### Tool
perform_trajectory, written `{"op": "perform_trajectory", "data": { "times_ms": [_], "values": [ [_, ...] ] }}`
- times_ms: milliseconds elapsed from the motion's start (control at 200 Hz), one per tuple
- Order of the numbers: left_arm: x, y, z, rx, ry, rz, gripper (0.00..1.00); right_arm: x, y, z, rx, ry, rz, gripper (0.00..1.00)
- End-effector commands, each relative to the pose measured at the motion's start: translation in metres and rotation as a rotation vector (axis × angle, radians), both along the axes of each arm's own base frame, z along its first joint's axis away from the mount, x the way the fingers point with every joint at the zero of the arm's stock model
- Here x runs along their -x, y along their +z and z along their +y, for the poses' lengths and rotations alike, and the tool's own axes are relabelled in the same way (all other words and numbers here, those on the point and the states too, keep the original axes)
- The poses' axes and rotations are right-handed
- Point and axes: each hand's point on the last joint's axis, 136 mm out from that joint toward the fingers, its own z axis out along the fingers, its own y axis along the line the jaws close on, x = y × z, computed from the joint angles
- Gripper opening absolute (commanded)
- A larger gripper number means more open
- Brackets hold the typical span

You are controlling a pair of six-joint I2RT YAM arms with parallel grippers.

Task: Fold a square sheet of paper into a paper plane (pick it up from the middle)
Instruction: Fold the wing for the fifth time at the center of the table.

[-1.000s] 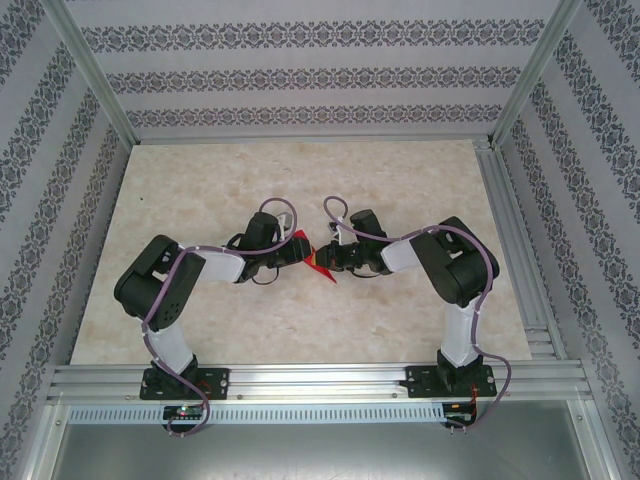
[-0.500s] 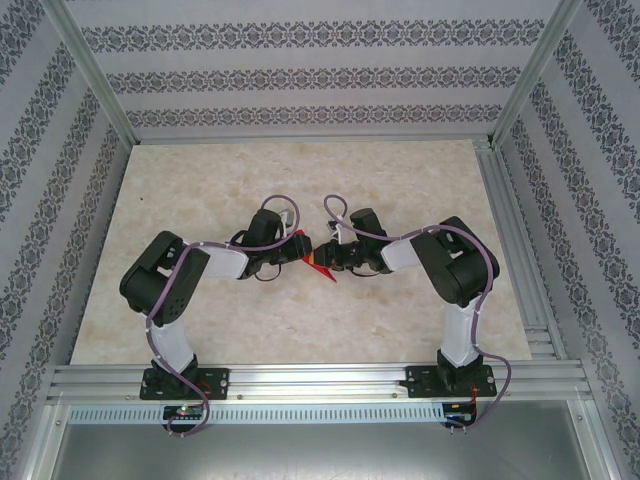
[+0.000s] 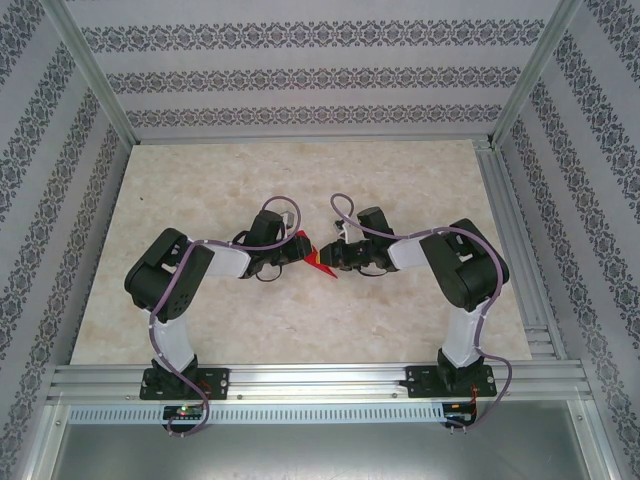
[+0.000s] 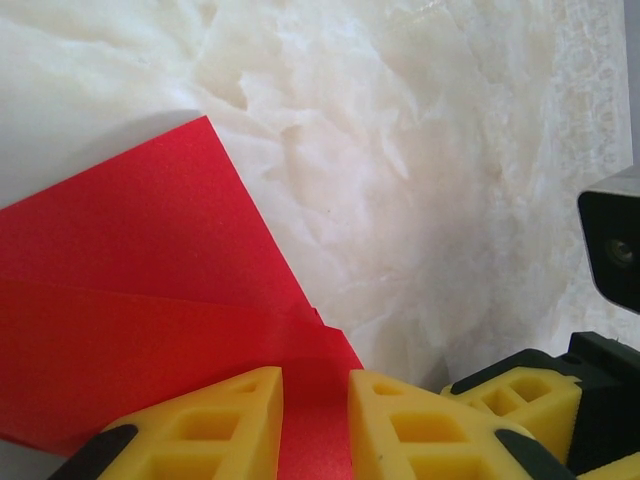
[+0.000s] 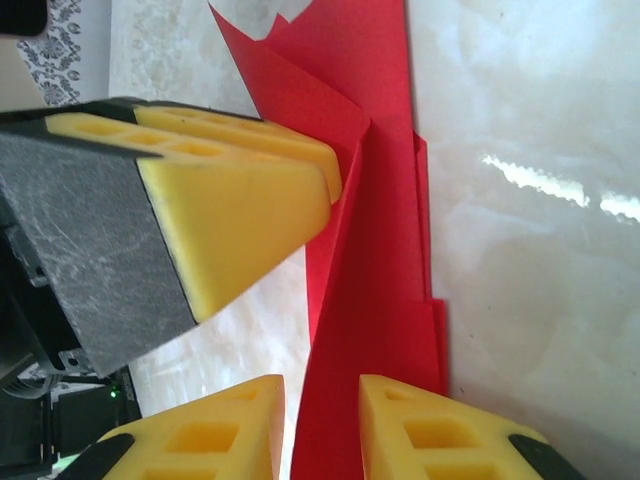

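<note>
L claw (image 4: 315,388): jaws set narrow, red paper showing in the gap btw the yellow pads. Can't tell if it's pinched or just straddled. R claw (image 5: 322,390): same story, jaws a little apart w/ a red fold running up btw them. A thin sliver of tabletop shows beside one pad, so can't confirm a grip there either.

Paper plane (image 3: 317,259) sits mid-table (image 3: 200,190), right btw the two claws, which face each other tip to tip. Resting on the top or just off it, can't say.

Progress, as I read it: most of the folding is done. The shape is a narrow point, not a flat square. Both wrist views show stacked layers & sharp creases, and the L wrist view shows one flat wing spread out. Left to do, prob: press the last wing crease, let go, leave the plane on the table. Layer edges in the R wrist view look a bit staggered, so symmetry is unsure.
</note>
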Motion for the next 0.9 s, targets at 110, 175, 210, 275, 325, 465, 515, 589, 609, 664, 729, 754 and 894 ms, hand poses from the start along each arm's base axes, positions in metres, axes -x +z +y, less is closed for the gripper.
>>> {"op": "perform_trajectory", "data": {
  "times_ms": [110,175,210,275,325,465,515,589,609,664,729,754,894],
  "values": [
    [-0.003,-0.005,0.002,-0.004,0.016,0.022,0.25,0.010,0.009,-0.003,-0.008,0.035,-0.024,0.22],
    [-0.003,-0.005,0.002,-0.005,0.016,0.022,0.25,0.012,0.007,-0.004,-0.006,0.034,-0.014,0.19],
    [-0.003,-0.005,0.002,-0.004,0.014,0.023,0.25,0.013,0.005,-0.004,-0.002,0.033,-0.011,0.18],
    [-0.003,-0.006,0.003,-0.008,0.017,0.023,0.25,0.013,0.001,-0.006,0.007,0.028,-0.002,0.16],
    [-0.003,-0.006,0.003,-0.008,0.017,0.024,0.25,0.013,-0.002,-0.007,0.014,0.025,0.003,0.13],
    [-0.003,-0.004,0.003,-0.006,0.015,0.022,0.25,0.013,-0.008,-0.007,0.019,0.020,0.019,0.09],
    [-0.004,-0.002,0.003,-0.003,0.014,0.019,0.25,0.014,-0.009,-0.007,0.020,0.017,0.023,0.08],
    [-0.004,0.003,0.001,0.007,0.005,0.010,0.25,0.014,-0.012,-0.007,0.020,0.017,0.030,0.06],
    [-0.004,0.004,0.001,0.010,0.002,0.007,0.25,0.014,-0.012,-0.007,0.020,0.016,0.032,0.05],
    [-0.004,0.011,-0.002,0.028,-0.011,-0.008,0.27,0.014,-0.015,-0.007,0.023,0.013,0.043,0.04],
    [-0.005,0.020,-0.005,0.048,-0.024,-0.031,0.28,0.013,-0.017,-0.007,0.019,0.005,0.050,0.02],
    [-0.005,0.024,-0.006,0.056,-0.030,-0.041,0.29,0.012,-0.018,-0.008,0.018,-0.001,0.055,0.02],
    [-0.002,0.043,-0.009,0.088,-0.059,-0.098,0.34,0.007,-0.020,-0.011,-0.008,-0.037,0.077,0.00]
  ]
}}
